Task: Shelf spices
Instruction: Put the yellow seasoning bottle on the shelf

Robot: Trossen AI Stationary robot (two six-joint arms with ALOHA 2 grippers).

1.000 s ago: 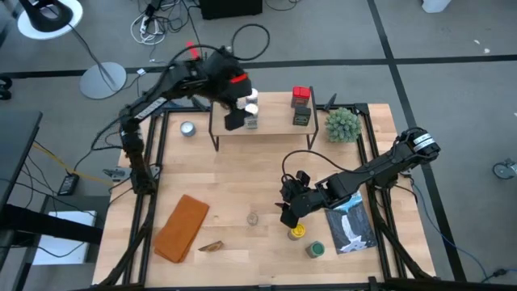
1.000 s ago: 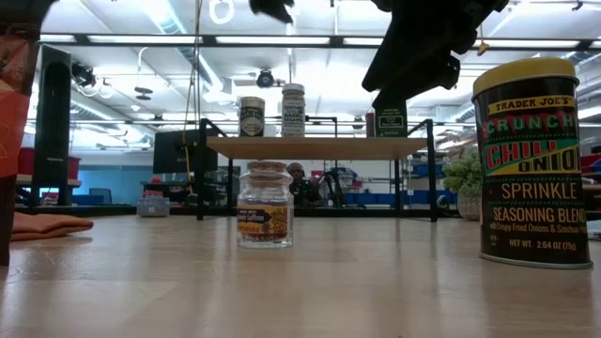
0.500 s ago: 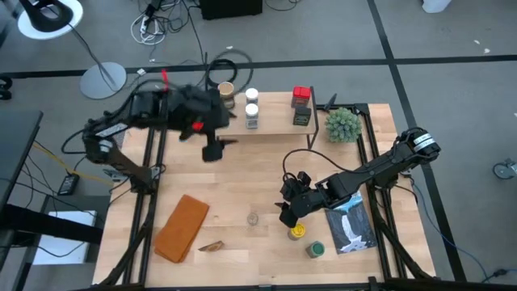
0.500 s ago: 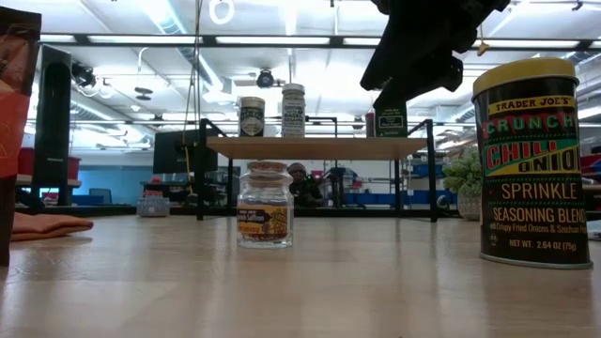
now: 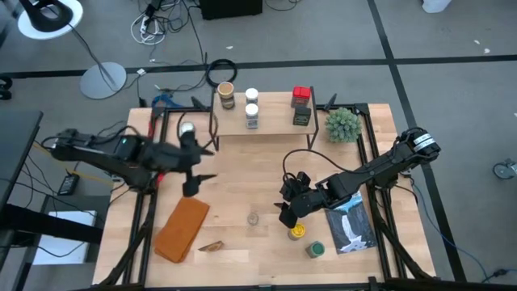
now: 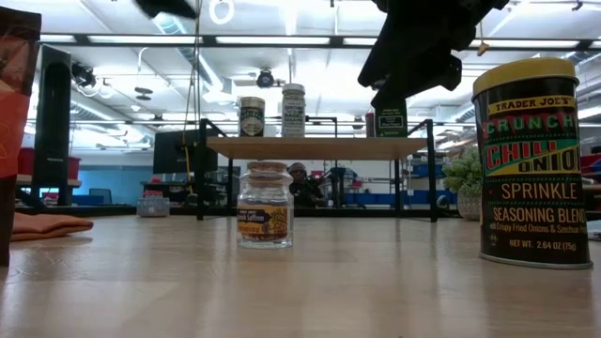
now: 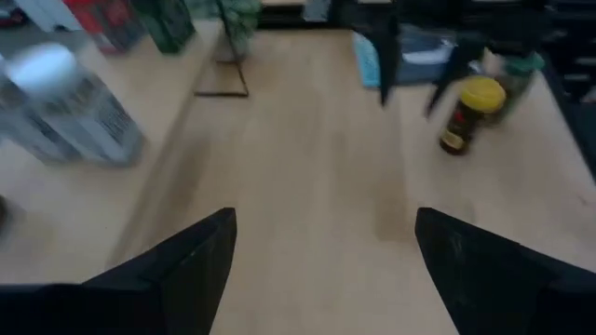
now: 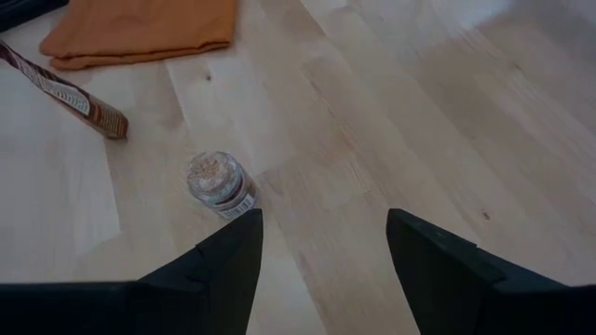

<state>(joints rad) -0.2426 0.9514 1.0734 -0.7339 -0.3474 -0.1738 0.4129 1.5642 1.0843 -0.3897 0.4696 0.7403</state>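
Both tools gape empty: left tool [image 5: 192,183] above the table, right tool [image 5: 288,205] likewise.

Shelf [image 5: 271,120]: low wooden rack, black legs, far edge of table, well beyond both grippers. On it, upright: tan-lid jar [image 5: 226,94], two white-top jars [image 5: 251,108], red tin [image 5: 301,95], dark green tin [image 5: 301,116]. Small clear jar [image 5: 254,218] upright on table, just left of right gripper [image 5: 284,207]. Yellow-lid jar [image 5: 297,233] and green-lid jar [image 5: 314,249] close below it.
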